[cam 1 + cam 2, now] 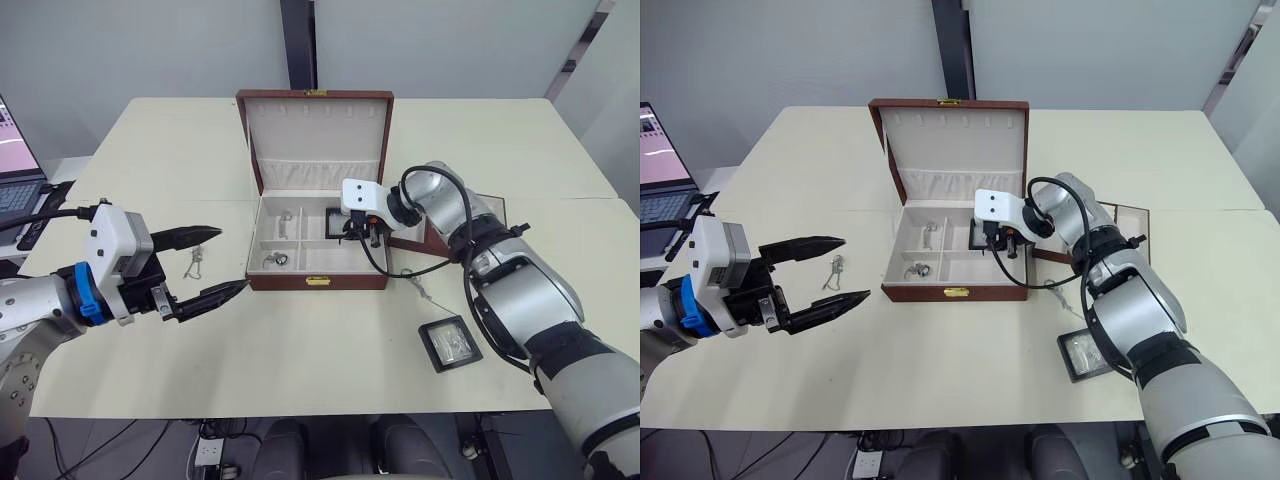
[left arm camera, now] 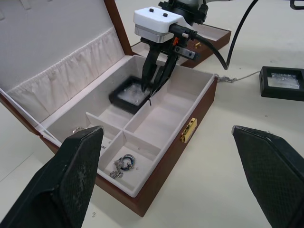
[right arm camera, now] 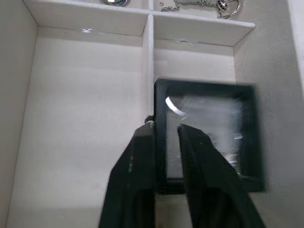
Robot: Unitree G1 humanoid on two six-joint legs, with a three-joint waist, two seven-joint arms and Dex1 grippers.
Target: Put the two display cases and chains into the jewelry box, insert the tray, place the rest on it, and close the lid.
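Nearest us, our left gripper [image 1: 215, 263] hung over the table [image 1: 300, 340] with its two black fingers spread wide and empty, a loose chain [image 1: 193, 262] lying on the tabletop between them. Our right gripper [image 2: 153, 88] reached down into the open jewelry box [image 1: 316, 281], fingers pinched narrow on the frame edge of one display case [image 3: 209, 128], which sat tilted in a rear compartment against the divider. Two chain pieces [image 2: 122, 165] already lay in the left-hand compartments. The second display case [image 1: 449, 343] rested on the table well apart from the box, near our right forearm, and the tray [image 2: 209, 34] sat just beyond the box's right side; the lid [image 1: 315, 135] stood upright. We judged the risk to be the case snagging on the divider and settling crooked on release, which would later block the tray from seating.
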